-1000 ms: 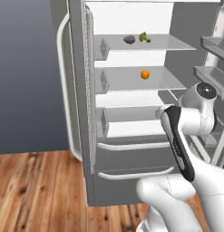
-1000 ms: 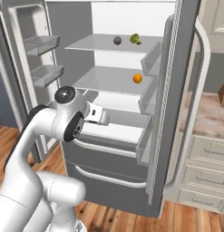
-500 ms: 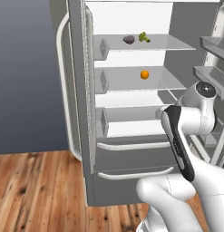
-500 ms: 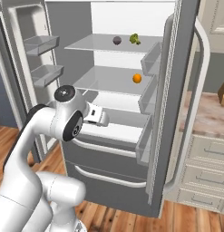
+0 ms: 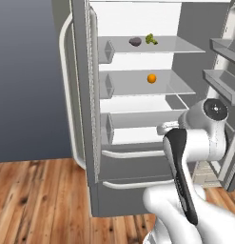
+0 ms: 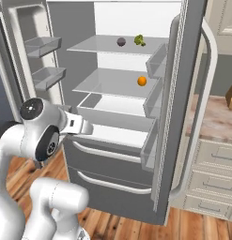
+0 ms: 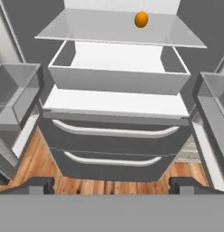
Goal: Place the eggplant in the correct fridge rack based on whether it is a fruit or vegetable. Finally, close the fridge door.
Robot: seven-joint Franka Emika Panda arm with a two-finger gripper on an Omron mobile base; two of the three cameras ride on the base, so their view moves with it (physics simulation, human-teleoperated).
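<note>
A simulated kitchen with a wood floor: a grey fridge stands with both doors swung wide, its pale shelves lit from inside. The gripper [image 7: 111,186] hangs low before the open compartment, fingers spread wide and holding nothing, aimed at the white crisper drawer [image 7: 119,71] and the two freezer drawer handles below it. Just above and beyond the gripper's line sits the orange [image 7: 141,19] on the middle shelf. Higher still, well above and farther back from the gripper, the eggplant [image 5: 135,42] lies on the fridge rack [image 5: 181,46], the topmost shelf, just beside the broccoli floret [image 5: 151,39]. Since both vegetables already share that shelf, the placing looks done; what remains is probably the doors. The left fridge door [image 5: 81,90] and right fridge door [image 6: 183,108] flank the gripper at about equal reach.
</note>
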